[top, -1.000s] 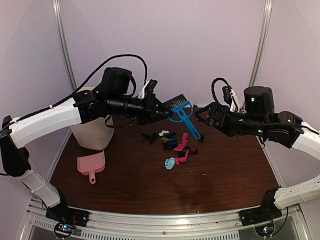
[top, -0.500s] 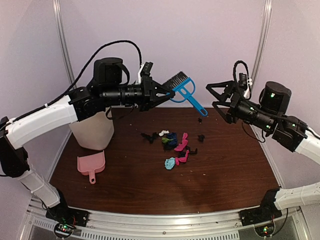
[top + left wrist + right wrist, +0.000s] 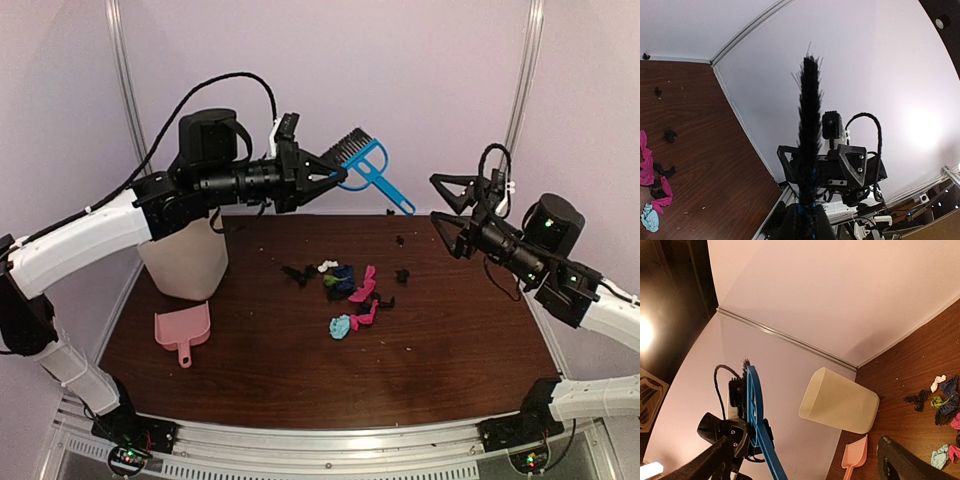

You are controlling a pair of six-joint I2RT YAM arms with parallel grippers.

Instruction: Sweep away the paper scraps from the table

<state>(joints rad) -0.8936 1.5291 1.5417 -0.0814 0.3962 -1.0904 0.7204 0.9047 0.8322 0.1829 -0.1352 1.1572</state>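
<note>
The paper scraps point(image 3: 352, 290) lie in a loose cluster of pink, blue, green, white and black on the table point(image 3: 460, 350), with a few black bits apart toward the back. They also show in the left wrist view point(image 3: 647, 167) and the right wrist view point(image 3: 945, 401). My left gripper point(image 3: 322, 178) is shut on the bristle head of a blue hand brush point(image 3: 366, 172), held high above the table's back, handle pointing right. Black bristles point(image 3: 809, 125) stand in a narrow strip up the middle of the left wrist view. My right gripper point(image 3: 452, 208) hangs open and empty, in the air to the right of the brush handle's tip.
A cream bin point(image 3: 186, 262) stands at the back left, also in the right wrist view point(image 3: 840, 402). A pink dustpan point(image 3: 183, 331) lies in front of it on the table. A silver rail point(image 3: 320, 440) runs along the near edge. Walls close the back and sides.
The left arm raised the brush and drew it slightly back. The right arm pulled away to the right, its open gripper now well apart from the brush handle.
</note>
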